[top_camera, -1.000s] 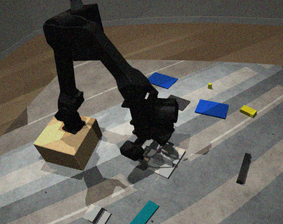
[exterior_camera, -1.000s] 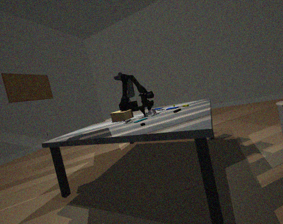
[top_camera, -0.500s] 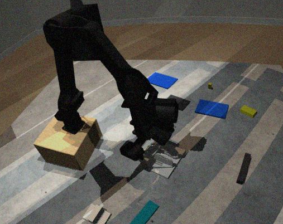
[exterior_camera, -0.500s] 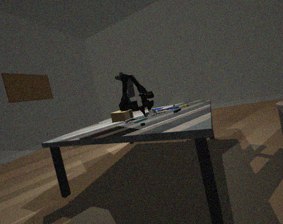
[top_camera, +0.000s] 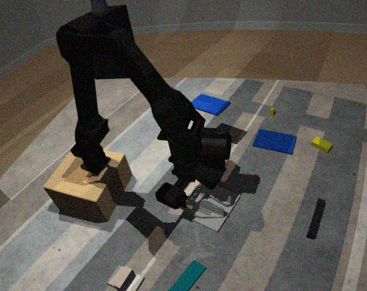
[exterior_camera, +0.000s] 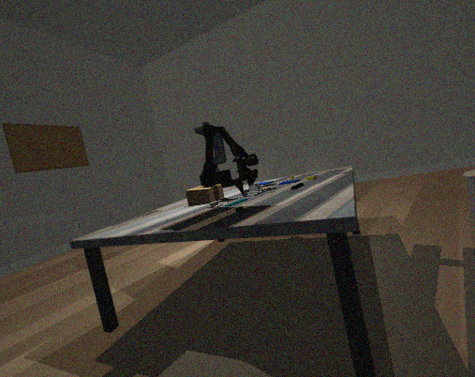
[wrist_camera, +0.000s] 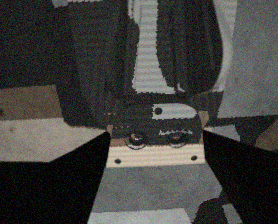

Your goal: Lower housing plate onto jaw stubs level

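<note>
The pale housing plate (wrist_camera: 156, 154) (top_camera: 192, 187) spans the space between my fingertips, at the near end of the mechanism. My gripper (wrist_camera: 153, 134) (top_camera: 192, 192) (exterior_camera: 244, 193) is shut on it by its two sides, low over the table. Two round pin heads show at the plate in the wrist view. The two long jaws reach away beyond it, the left jaw (wrist_camera: 119, 45) and the right jaw (wrist_camera: 189, 45), over the light base plate (top_camera: 213, 224). Shadow and the black fingers hide the stubs, and I cannot tell whether the plate touches them.
A wooden block (top_camera: 76, 184) stands left of the gripper, close to the arm. Blue plates (top_camera: 211, 103) (top_camera: 275, 141) and yellow pieces (top_camera: 322, 144) (top_camera: 272, 111) lie beyond. A black bar (top_camera: 316, 218) lies to the right, a teal bar (top_camera: 187, 276) in front.
</note>
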